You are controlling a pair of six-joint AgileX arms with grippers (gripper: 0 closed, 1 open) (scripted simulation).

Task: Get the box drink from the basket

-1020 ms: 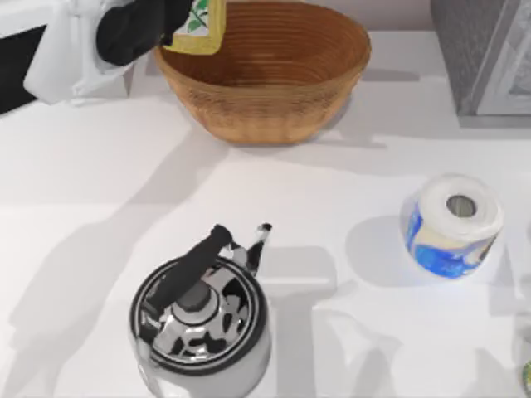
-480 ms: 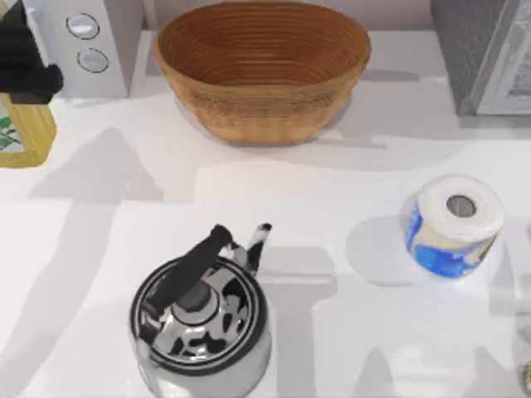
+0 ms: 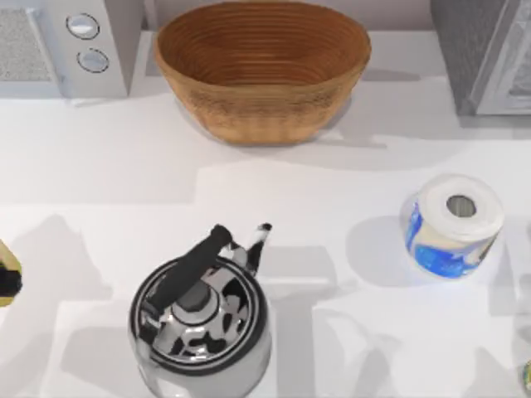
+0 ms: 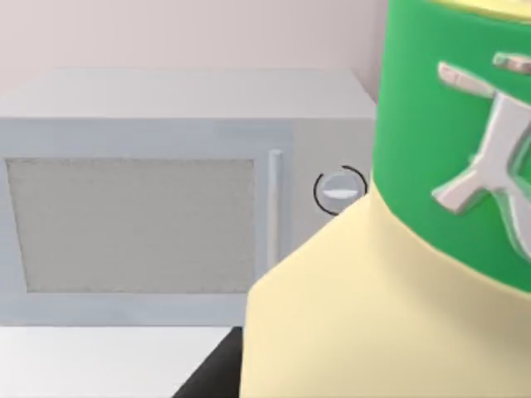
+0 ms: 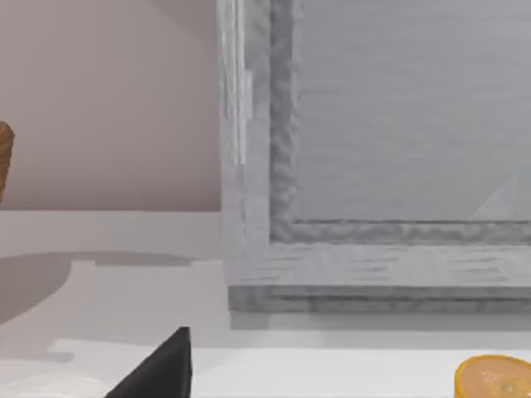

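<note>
Left gripper [image 3: 7,282] jaws grasp the box drink [image 4: 398,274] at the table's left edge; green cap bears a raised silver mark, unreadable; basket [image 3: 262,70] well apart.

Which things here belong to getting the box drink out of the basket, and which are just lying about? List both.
Part of the job:
- box drink, close before the left wrist camera, at the table's left edge in the top view
- basket, nothing inside it

Just lying about:
- kettle
- paper roll
- microwave
- grey cabinet
</note>
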